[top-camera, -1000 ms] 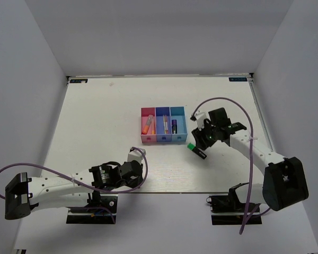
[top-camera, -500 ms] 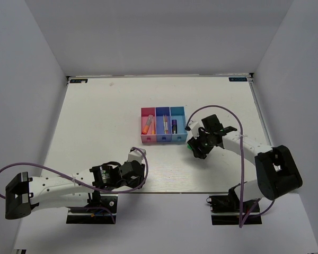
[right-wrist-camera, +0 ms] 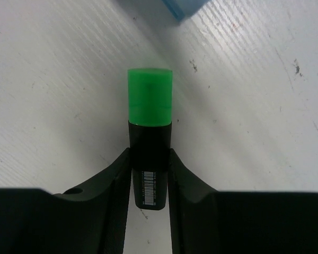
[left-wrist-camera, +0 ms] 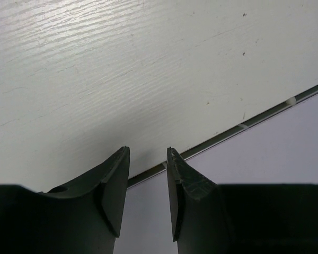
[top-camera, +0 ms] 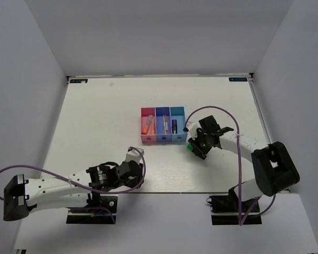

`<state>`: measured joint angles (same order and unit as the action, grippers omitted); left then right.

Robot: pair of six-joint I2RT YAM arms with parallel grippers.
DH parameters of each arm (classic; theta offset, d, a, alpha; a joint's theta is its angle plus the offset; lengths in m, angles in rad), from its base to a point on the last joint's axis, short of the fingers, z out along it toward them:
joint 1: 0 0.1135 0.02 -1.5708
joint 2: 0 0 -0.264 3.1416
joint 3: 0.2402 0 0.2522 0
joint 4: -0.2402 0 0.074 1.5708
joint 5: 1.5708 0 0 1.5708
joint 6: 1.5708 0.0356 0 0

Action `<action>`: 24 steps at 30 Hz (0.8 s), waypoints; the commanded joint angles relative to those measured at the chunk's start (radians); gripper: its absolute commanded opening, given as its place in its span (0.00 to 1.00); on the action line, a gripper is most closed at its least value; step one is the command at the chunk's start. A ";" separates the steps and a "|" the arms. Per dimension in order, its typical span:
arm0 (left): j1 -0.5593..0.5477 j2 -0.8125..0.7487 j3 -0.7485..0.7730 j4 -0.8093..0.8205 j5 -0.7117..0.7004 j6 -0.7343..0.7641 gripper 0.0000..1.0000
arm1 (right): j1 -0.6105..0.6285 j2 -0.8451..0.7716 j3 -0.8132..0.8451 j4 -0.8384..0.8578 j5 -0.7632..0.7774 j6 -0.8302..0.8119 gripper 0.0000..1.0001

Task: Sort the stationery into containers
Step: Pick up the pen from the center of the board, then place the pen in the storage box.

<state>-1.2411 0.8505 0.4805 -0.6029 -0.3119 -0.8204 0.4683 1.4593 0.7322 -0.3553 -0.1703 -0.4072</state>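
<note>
My right gripper point(top-camera: 197, 148) is shut on a green-black highlighter point(right-wrist-camera: 149, 135), green cap pointing away, just above the table right of the bins. The highlighter also shows in the top view point(top-camera: 191, 147). Three joined bins stand mid-table: pink-red point(top-camera: 147, 138), dark blue point(top-camera: 162, 138) and light blue point(top-camera: 177, 138). An orange highlighter point(top-camera: 147, 124) and a thin stick lie in the pink-red bin, another stick point(top-camera: 165, 124) in the dark blue, a purple-black highlighter point(top-camera: 174, 126) in the light blue. My left gripper point(left-wrist-camera: 147, 159) is slightly open and empty near the table's front edge.
A corner of the light blue bin point(right-wrist-camera: 183, 6) shows at the top of the right wrist view. The table's front edge point(left-wrist-camera: 238, 127) runs under the left fingers. White walls enclose the table on three sides.
My right gripper has lowered and closed on the green-black highlighter. The left arm has shifted slightly.
</note>
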 commanded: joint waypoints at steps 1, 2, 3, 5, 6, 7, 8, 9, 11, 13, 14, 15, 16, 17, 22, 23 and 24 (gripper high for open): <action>-0.006 -0.030 0.001 -0.032 -0.032 -0.002 0.45 | 0.003 -0.020 -0.036 -0.056 0.031 -0.019 0.02; -0.006 -0.030 0.001 -0.031 -0.032 0.000 0.45 | 0.003 -0.033 -0.037 -0.060 0.031 -0.019 0.00; -0.006 -0.036 0.004 -0.038 -0.032 0.000 0.45 | 0.001 -0.054 -0.037 -0.066 0.023 -0.021 0.00; -0.004 -0.047 0.004 -0.041 -0.033 0.003 0.45 | 0.003 -0.082 -0.030 -0.114 0.005 -0.025 0.00; -0.006 -0.045 0.006 -0.046 -0.033 0.003 0.45 | 0.003 -0.133 -0.021 -0.125 -0.032 -0.024 0.00; -0.008 -0.051 0.007 -0.049 -0.038 0.007 0.45 | 0.003 -0.154 -0.007 -0.166 -0.041 -0.025 0.00; -0.004 -0.054 0.016 -0.054 -0.042 0.007 0.45 | 0.000 -0.201 0.002 -0.178 -0.066 -0.024 0.00; -0.006 -0.050 0.020 -0.061 -0.041 0.007 0.45 | 0.001 -0.215 0.028 -0.200 -0.083 -0.027 0.00; -0.006 -0.042 0.033 -0.064 -0.047 0.017 0.45 | 0.001 -0.249 0.071 -0.226 -0.104 -0.019 0.00; -0.006 -0.033 0.040 -0.067 -0.049 0.018 0.45 | 0.003 -0.261 0.091 -0.249 -0.123 0.001 0.00; -0.006 -0.031 0.046 -0.070 -0.050 0.021 0.45 | 0.003 -0.261 0.101 -0.260 -0.141 0.005 0.00; -0.008 -0.027 0.049 -0.070 -0.050 0.023 0.45 | 0.003 -0.260 0.134 -0.261 -0.164 0.022 0.00; -0.006 -0.022 0.050 -0.070 -0.050 0.020 0.45 | 0.006 -0.258 0.142 -0.261 -0.172 0.040 0.00; -0.008 -0.022 0.050 -0.070 -0.049 0.017 0.45 | 0.006 -0.255 0.154 -0.245 -0.191 0.056 0.00; -0.006 -0.021 0.055 -0.070 -0.055 0.018 0.44 | 0.018 -0.118 0.300 -0.096 -0.207 0.214 0.00; -0.006 -0.018 0.058 -0.070 -0.055 0.020 0.44 | 0.021 -0.090 0.323 -0.074 -0.201 0.284 0.00; -0.008 -0.019 0.063 -0.077 -0.062 0.018 0.44 | 0.027 -0.039 0.390 -0.042 -0.186 0.309 0.00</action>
<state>-1.2411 0.8322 0.5011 -0.6724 -0.3424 -0.8089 0.4816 1.3312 1.0058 -0.5316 -0.3450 -0.2462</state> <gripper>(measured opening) 0.441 0.323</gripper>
